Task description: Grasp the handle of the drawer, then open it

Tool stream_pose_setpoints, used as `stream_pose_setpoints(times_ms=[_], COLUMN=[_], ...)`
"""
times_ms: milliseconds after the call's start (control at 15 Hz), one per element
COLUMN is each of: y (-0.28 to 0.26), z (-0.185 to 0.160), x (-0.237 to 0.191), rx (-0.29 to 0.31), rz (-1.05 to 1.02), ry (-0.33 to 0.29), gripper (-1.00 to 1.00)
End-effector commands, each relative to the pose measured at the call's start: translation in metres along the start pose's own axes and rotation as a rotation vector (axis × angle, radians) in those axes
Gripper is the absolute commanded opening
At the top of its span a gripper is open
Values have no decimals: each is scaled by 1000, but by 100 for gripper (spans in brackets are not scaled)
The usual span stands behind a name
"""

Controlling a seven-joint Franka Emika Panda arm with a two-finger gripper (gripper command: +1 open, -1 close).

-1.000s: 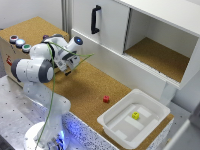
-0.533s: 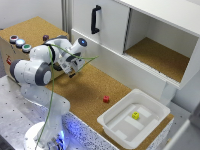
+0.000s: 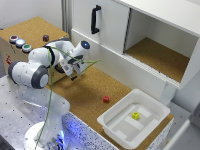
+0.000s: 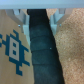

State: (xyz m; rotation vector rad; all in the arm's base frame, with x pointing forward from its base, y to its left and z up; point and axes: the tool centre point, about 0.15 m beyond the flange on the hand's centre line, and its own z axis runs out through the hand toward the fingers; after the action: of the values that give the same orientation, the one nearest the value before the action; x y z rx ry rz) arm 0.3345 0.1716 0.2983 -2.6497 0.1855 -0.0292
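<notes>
The Franka Panda arm (image 3: 37, 75) rises from its base at the exterior view's lower left and folds into a low, compact pose. Its large white elbow link lies nearly level at the exterior view's left, and the forearm reaches from there toward the exterior view's right. The wrist (image 3: 80, 49), white with a blue-lit ring, is tilted over so that the gripper (image 3: 71, 71) points down and back toward the arm's own side. A thin green cable loops along the links. In the wrist view the two pale fingers (image 4: 56, 16) show at the frame's edge, spread apart with a gap between them.
</notes>
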Motion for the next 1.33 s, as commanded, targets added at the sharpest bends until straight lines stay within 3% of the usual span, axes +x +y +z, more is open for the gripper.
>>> stream_pose_setpoints(times_ms=[0,200,600,667,800,867,1267], y=[16,-18,-78,-85,-104,-108,-108], z=[8,-23,-78,-84,-97,-103,-103], x=[0,-11,-33,-36,-39,-41,-41], rx=[-7,-67,-318,-366,-564,-613,-613], rz=[-10,-48,-65,-63,-50,-49,-49], ry=[13,87,189,198,194,202,202], gripper=[100,100,100,100,100,100,100])
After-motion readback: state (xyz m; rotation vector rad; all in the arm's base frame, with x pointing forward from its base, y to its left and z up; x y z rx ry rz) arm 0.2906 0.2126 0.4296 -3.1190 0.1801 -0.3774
